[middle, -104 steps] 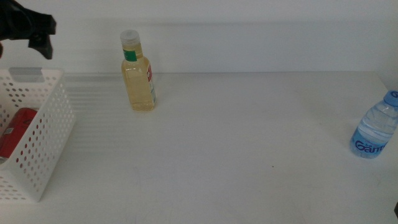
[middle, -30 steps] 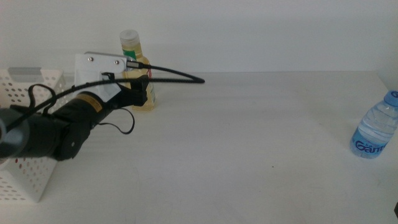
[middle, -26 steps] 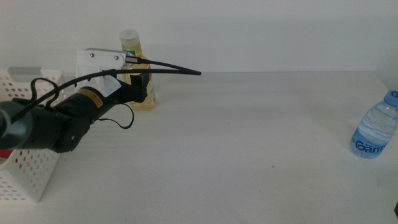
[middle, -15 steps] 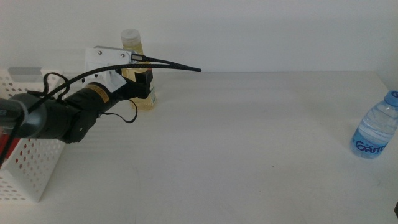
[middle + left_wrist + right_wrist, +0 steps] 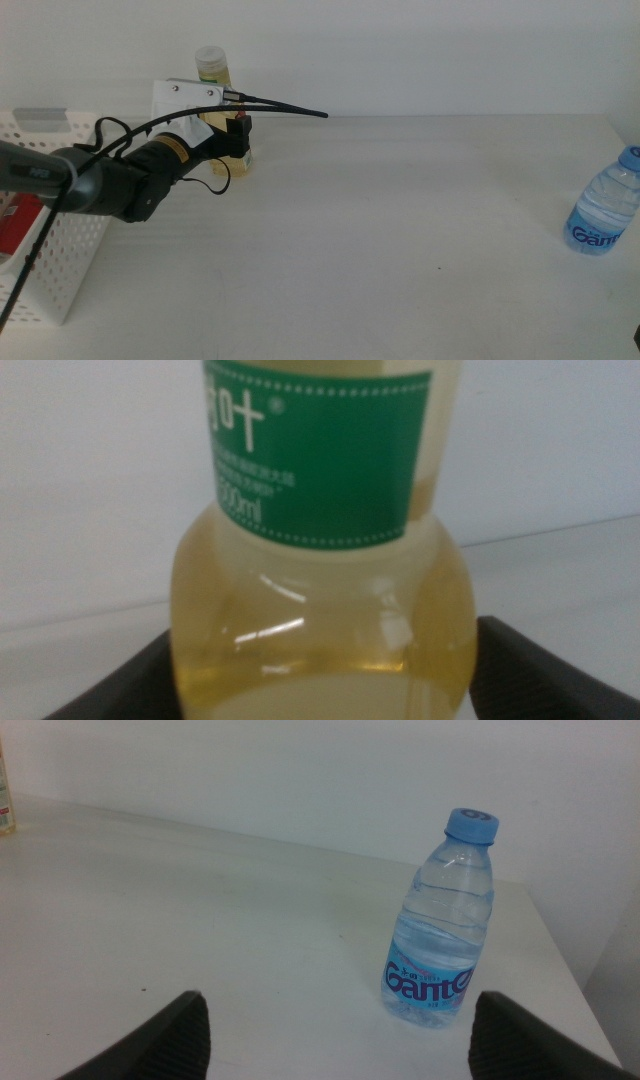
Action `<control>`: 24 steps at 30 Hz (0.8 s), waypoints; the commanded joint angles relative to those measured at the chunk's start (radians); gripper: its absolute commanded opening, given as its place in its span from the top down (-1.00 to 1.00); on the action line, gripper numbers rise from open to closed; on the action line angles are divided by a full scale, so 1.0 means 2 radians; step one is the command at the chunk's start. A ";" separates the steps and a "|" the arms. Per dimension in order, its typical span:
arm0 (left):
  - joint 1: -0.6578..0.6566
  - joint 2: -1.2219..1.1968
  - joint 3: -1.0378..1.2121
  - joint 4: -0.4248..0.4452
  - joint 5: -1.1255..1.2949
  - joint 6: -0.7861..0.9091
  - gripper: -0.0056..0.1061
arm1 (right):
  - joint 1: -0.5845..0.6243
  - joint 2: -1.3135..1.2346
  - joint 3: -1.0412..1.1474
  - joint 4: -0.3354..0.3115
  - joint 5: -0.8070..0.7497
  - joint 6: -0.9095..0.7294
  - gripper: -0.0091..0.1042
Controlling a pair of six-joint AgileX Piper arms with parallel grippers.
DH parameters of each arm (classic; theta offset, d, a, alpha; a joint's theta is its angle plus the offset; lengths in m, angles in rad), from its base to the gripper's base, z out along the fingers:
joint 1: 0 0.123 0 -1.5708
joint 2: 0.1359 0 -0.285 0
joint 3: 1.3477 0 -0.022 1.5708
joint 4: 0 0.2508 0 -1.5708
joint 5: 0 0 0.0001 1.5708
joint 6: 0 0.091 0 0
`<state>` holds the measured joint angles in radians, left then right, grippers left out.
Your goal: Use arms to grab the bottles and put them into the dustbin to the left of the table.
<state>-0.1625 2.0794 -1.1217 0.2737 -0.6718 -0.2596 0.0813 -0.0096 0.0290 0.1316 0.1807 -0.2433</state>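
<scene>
Our left gripper (image 5: 240, 135) has its jaws spread on either side of the yellow bottle (image 5: 320, 600) — upright at the table's (image 5: 380, 230) far left, near the dustbin (image 5: 55, 250). Our right gripper (image 5: 335, 1060) waits agape, facing the water bottle (image 5: 440, 935).

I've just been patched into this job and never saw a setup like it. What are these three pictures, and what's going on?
Two robot arms work at a white table. The wide picture looks down over it; the other two come from cameras on each wrist. The left gripper has its open jaws on either side of the yellow bottle, upright at the back; nothing is lifted yet. The right gripper waits, jaws open, facing the upright water bottle near the table's right edge. The white dustbin at the left already contains a red can.
</scene>
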 commanded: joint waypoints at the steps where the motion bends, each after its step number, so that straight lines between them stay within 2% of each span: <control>1: -0.001 -0.017 -0.024 -0.005 -0.038 0.001 -0.70 | -0.003 -0.014 -0.004 -0.004 -0.035 -0.008 -0.35; 10: -0.001 0.013 -0.033 -0.006 -0.092 0.012 -0.69 | -0.003 -0.014 -0.004 -0.004 -0.035 -0.008 -0.35; 13: -0.001 0.018 -0.033 -0.009 -0.093 0.018 -0.59 | -0.003 -0.014 -0.004 -0.004 -0.035 -0.008 -0.35; 17: -0.002 0.021 -0.033 -0.008 -0.092 0.012 -0.20 | -0.003 -0.014 -0.004 -0.004 -0.035 -0.008 -0.35; 24: -0.002 0.021 -0.031 0.003 -0.093 -0.012 0.71 | -0.003 -0.014 -0.004 -0.004 -0.035 -0.008 -0.35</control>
<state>-0.1621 2.1770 -1.1624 0.2670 -0.7852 -0.2416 0.0813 -0.0096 0.0290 0.1316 0.1807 -0.2433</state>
